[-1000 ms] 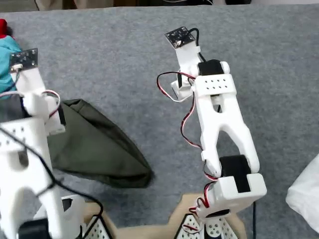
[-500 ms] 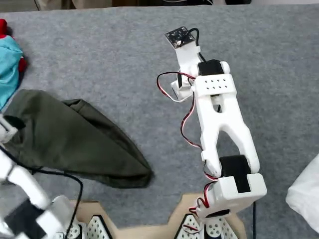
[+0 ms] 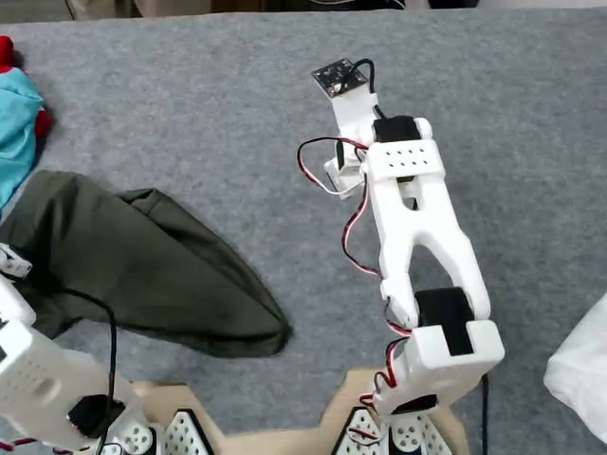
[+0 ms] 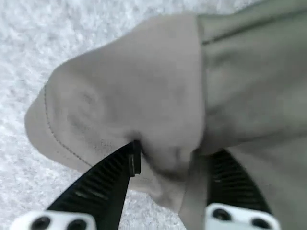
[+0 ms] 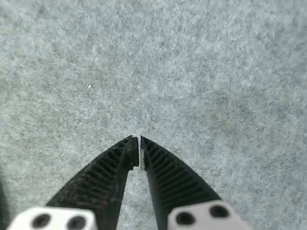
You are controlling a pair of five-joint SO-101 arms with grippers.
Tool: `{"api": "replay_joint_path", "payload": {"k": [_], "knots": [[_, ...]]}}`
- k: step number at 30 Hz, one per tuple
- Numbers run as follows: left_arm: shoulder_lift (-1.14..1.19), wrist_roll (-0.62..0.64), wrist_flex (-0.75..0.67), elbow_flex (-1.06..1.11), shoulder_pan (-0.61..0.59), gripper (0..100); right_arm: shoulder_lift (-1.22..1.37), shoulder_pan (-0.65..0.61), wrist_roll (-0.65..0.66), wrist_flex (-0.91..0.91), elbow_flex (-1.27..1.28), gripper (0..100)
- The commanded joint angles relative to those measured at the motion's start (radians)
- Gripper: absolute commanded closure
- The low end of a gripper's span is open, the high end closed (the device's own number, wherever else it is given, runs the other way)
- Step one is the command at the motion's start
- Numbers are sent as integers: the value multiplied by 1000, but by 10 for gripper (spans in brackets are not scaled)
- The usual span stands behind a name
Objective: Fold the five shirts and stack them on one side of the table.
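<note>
Olive shirt (image 3: 161, 275) lies at the left of the high view on the grey table (image 3: 218, 104), with a teal shirt (image 3: 17, 123) at the upper left edge. In the left wrist view, the left gripper (image 4: 175, 158) is closing on a fold of it. In the right wrist view, the right gripper (image 5: 139, 143) is closed on nothing above the table.

Right claw (image 5: 139, 140), black ridged fingers (image 5: 110, 172) pressed together, above grey felt (image 5: 216, 72)

shirt (image 3: 142, 270): olive green | table cover (image 3: 209, 104): grey | second shirt (image 3: 14, 123): turquoise | arm (image 3: 417, 218): white
</note>
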Motion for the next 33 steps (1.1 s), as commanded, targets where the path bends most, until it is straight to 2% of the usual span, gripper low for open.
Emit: {"api": "replay_joint_path", "payload": {"k": [1,3,6,9,14,18,23,29,33], "knots": [[13,3,-3,-83,-6,900,-2,-18,6,-3,-36,977],[27,0,-3,-104,-5,985,-1,-18,6,-3,-36,977],[24,-23,60,-141,0,983,-1,-18,6,-3,-36,977],[2,-25,206,-236,43,980,-1,-18,6,-3,-38,977],[-97,-25,423,-436,209,980,-8,-19,6,0,-41,977],[-236,-21,451,-483,431,980,-8,10,6,78,-117,977],[-400,-18,451,-319,818,980,-7,143,11,336,-308,977],[-427,-17,439,-114,1323,980,-1,398,215,534,-509,977],[-427,-12,342,-87,1557,980,-4,578,292,551,-582,977]]}}
